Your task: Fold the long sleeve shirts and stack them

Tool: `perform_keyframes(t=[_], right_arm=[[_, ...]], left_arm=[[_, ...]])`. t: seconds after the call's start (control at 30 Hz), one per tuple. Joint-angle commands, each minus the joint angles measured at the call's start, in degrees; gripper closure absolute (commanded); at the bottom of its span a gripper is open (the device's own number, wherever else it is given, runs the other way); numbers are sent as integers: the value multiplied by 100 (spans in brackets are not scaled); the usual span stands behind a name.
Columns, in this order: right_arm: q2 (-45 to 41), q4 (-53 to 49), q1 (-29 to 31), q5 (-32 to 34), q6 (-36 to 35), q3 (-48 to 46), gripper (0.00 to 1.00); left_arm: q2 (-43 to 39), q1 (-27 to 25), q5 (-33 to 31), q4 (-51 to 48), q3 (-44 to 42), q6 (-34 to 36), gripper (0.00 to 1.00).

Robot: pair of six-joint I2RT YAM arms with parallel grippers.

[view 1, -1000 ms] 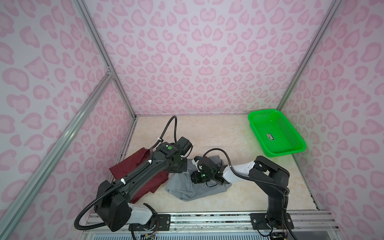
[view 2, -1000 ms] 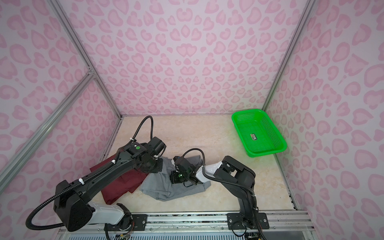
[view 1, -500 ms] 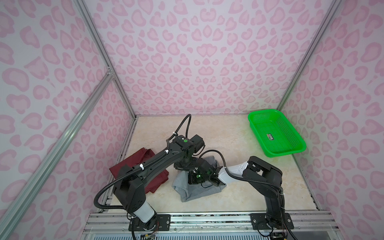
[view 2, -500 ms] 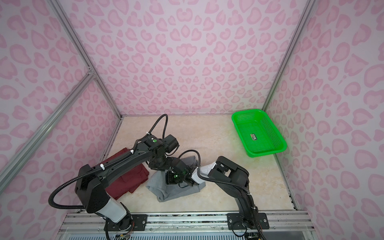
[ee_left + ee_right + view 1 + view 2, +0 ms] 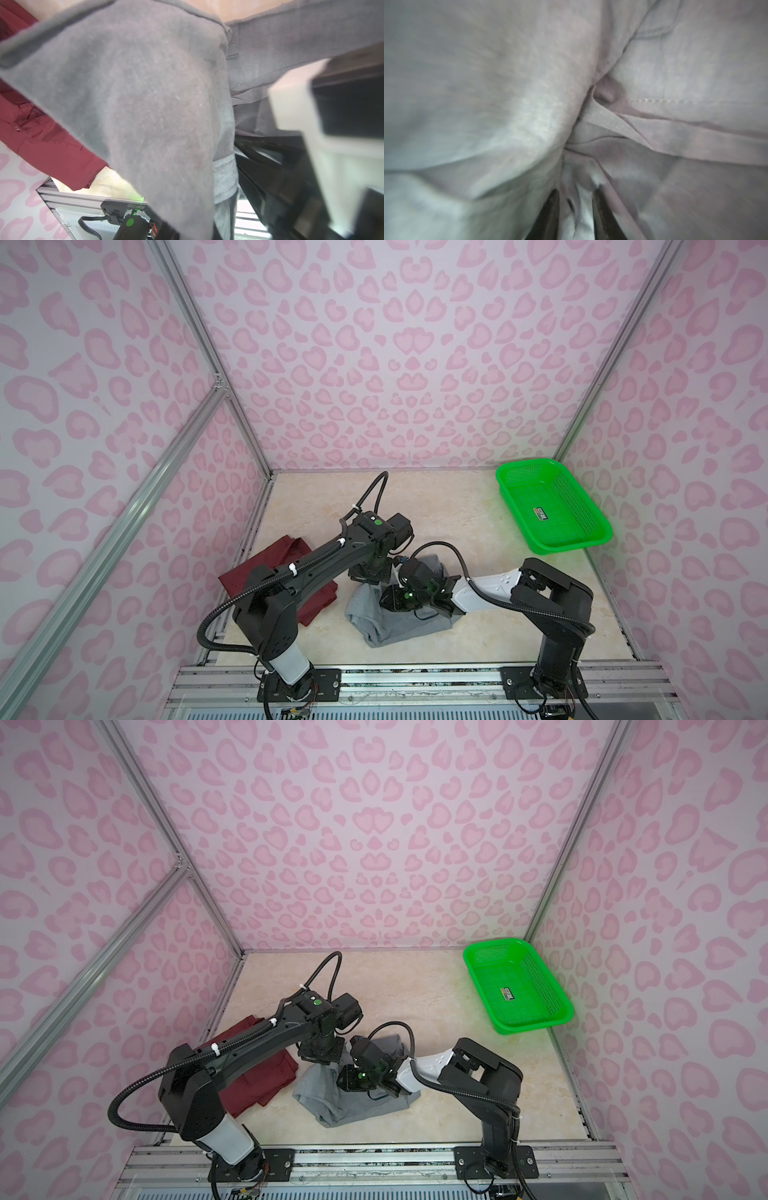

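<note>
Left gripper (image 5: 368, 578) jaws clenched on raised edge of grey shirt (image 5: 399, 626). Bunched on table (image 5: 457, 514), front middle. Right gripper (image 5: 576, 193) jaws slightly parted, grey cloth between; gripping or released, cannot tell. Just beside, left: maroon shirt (image 5: 286, 549), flat.

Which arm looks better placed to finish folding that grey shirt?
Probably the left: the left gripper pinches a raised peak of the grey shirt, ready to carry it over; the right gripper lies low against the cloth.
</note>
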Motion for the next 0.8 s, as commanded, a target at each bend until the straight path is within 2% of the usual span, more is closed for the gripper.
perform_keyframes(t=[0.0,0.13,0.23,0.43,0.57,0.67,0.77], right_arm=[[-241,-287,-26,207,-135,-88,69],[-716,-732,-169,564,-264,-271,67],[-1218,-804,-478,546,-282,-611,66],[-2516,-1511,-1295,671,-660,-1367,64],[-3276,-2015,-2085,776,-927,-1953,63],[-3599,-2023,-2620,650,-995,-2370,63],[-3688,-2023,-2785,570,-1052,-2519,63]], left_arm=[[43,6,-212,-186,77,5,96],[64,6,-280,-309,266,49,97],[76,6,-282,-391,368,84,96],[194,-17,-314,-521,458,179,96],[365,-54,-441,-684,637,225,96],[541,-102,-607,-876,865,269,96],[758,-186,-722,-1062,1110,287,96]])
